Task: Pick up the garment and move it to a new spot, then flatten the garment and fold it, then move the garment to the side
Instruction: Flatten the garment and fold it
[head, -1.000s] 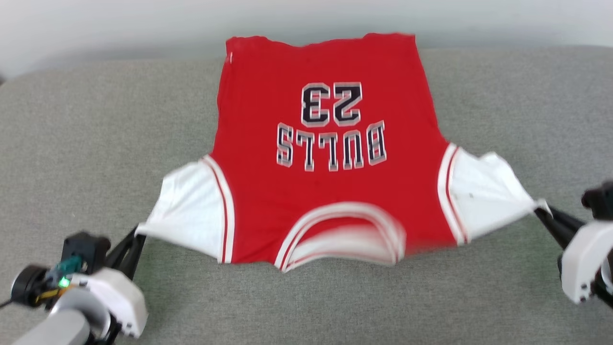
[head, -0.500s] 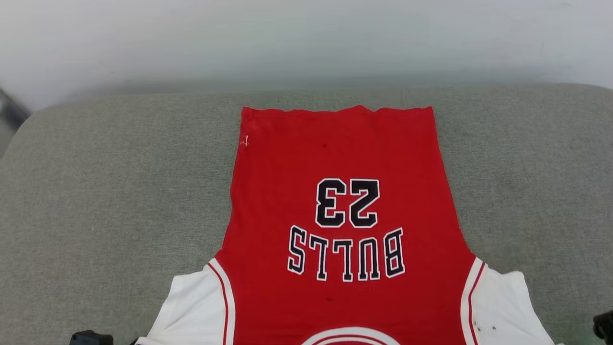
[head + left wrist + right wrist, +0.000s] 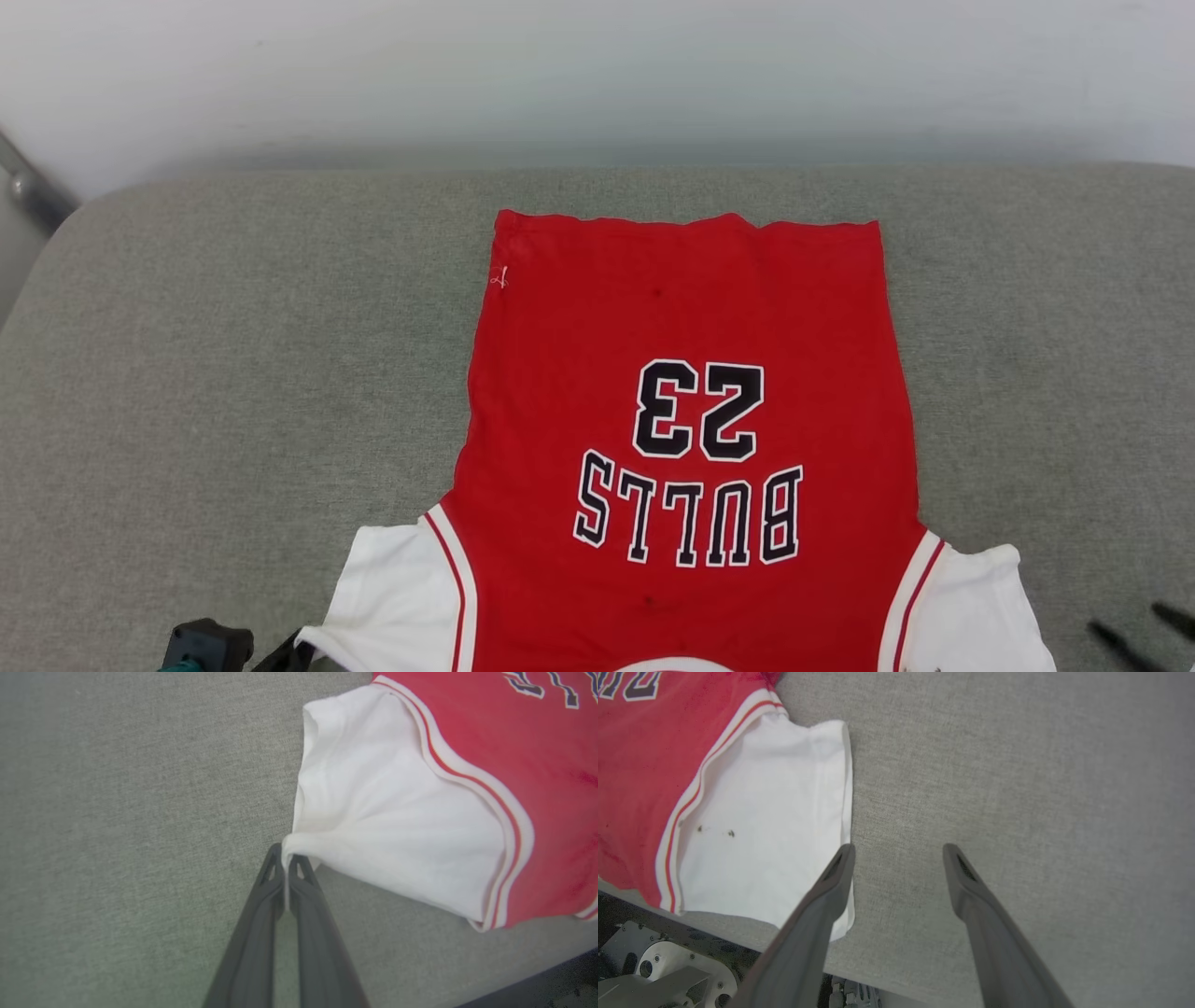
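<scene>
Two tools sit at the near edge of the gray cloth-covered tabletop (image 3: 233, 373), one at each sleeve of the garment (image 3: 681, 317). My left tool (image 3: 285, 858) has its fingers pressed together on the outer corner of the white left sleeve (image 3: 383, 812). The left wrist view shows the cloth bunched to a point between the tips and drawn into soft creases, a pinch that the head view cuts off at its bottom edge.

My right tool (image 3: 899, 851) stands with its fingers spread wide and nothing between them. One finger crosses the edge of the right sleeve (image 3: 775, 826) in the right wrist view, and I cannot tell whether it touches. That view also shows two small dark specks (image 3: 731, 833) on the sleeve, and pale metal machine parts (image 3: 668, 970) below the tabletop's near edge.

Farther out, the head view alone gives most of the red body, lying flat and a little right of centre. The black, white-outlined lettering (image 3: 691, 518) reads BULLS with 23 beyond it, both upside down to me. The straight hem (image 3: 691, 222) lies farthest away, with a tiny white mark near its left corner. Beyond the tabletop rises a pale wall (image 3: 597, 75).
</scene>
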